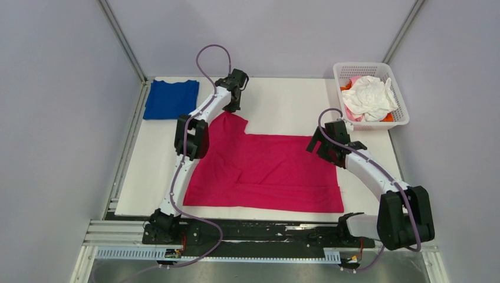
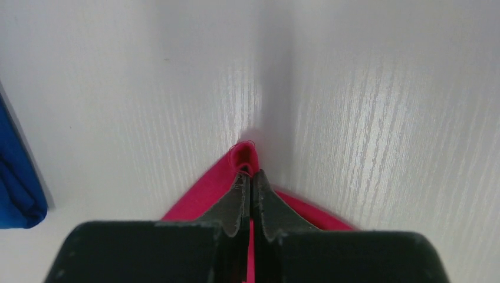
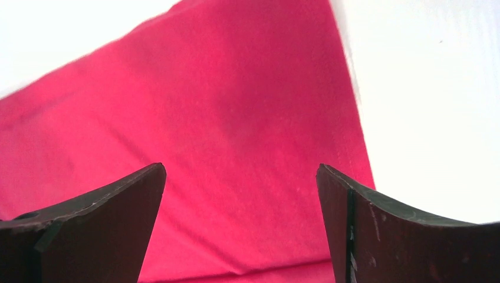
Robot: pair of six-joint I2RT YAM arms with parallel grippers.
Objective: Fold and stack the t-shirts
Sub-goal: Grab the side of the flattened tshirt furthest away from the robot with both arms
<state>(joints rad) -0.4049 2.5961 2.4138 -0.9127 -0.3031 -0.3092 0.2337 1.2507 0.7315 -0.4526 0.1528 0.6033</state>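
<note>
Now left gripper (image 2: 250,175), stretched far, pinches magenta t-shirt (image 1: 265,171); right gripper (image 3: 240,169) hovers spread.

The left arm (image 1: 203,109) is stretched far forward with the wrist bent downward, and the left tool (image 2: 252,177) is pinched shut on a fold of the magenta t-shirt (image 2: 243,154). The right arm (image 1: 371,171) is folded inward at the elbow. The right tool (image 3: 242,177) is held wide open, apparently angled downward.

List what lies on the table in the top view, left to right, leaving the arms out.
Folded blue t-shirt → spread magenta t-shirt → white basket, with a crumpled white shirt inside it.
</note>
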